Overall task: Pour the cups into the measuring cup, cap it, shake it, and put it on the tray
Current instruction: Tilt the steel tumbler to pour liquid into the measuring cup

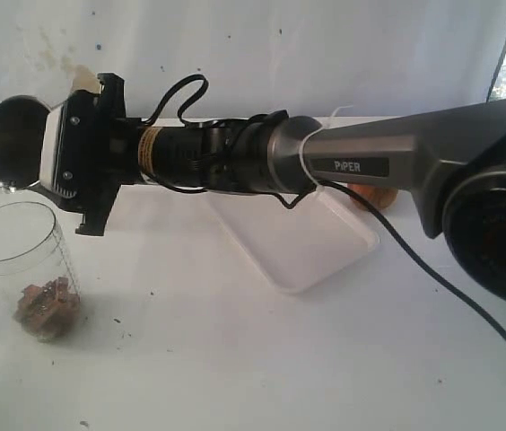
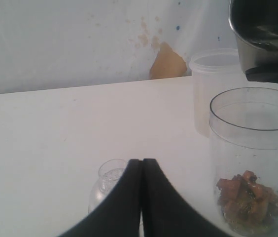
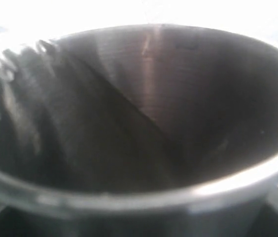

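Observation:
My right gripper (image 1: 48, 148) reaches across to the far left and is shut on the steel tumbler (image 1: 13, 144), which is tipped on its side just above the measuring cup (image 1: 24, 260). The tumbler's dark inside (image 3: 144, 113) fills the right wrist view and holds clear liquid. Brown pieces (image 1: 48, 305) lie at the bottom of the clear measuring cup (image 2: 252, 148), which stands upright on the table. The wooden cup (image 1: 374, 196) peeks out behind the right arm. The white tray (image 1: 307, 247) lies mid-table with nothing on it. My left gripper (image 2: 141, 165) is shut on nothing, well above the table beside the measuring cup.
A frosted white tub (image 2: 213, 84) stands behind the measuring cup. A small clear glass item (image 2: 107, 180) sits on the table under the left fingers. The right arm (image 1: 361, 162) and its black cable (image 1: 432, 269) stretch over the tray. A white wall backs the table.

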Controlling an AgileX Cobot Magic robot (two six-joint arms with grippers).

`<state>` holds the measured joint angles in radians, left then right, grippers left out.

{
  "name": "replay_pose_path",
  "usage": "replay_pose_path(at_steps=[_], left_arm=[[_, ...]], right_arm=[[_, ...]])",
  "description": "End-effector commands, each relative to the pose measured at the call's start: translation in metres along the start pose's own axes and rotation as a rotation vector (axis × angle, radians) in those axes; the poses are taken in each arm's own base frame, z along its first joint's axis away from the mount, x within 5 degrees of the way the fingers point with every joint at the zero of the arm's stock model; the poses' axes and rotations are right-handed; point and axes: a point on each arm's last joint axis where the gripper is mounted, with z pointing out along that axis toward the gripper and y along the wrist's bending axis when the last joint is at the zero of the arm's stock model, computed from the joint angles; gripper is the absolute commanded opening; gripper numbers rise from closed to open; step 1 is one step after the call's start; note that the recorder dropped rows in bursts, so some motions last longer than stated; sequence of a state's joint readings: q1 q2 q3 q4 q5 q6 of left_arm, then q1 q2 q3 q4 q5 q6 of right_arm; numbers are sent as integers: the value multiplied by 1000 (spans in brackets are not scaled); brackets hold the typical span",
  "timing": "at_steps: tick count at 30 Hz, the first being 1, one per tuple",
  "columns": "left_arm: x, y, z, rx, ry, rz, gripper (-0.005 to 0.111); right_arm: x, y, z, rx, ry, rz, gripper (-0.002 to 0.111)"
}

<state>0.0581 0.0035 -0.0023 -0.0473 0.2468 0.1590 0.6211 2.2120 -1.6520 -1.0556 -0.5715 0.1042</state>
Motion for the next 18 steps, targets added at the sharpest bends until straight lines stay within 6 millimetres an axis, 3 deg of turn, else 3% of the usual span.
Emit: replay_pose_path(at_steps=[1, 18], left_arm=[[-1, 0, 0, 0, -15, 0, 0], [-1, 0, 0, 0, -15, 0, 0]], right_arm=[[-9, -8, -2, 29, -39, -22, 0], [-2, -9, -2, 34, 31, -85, 0]])
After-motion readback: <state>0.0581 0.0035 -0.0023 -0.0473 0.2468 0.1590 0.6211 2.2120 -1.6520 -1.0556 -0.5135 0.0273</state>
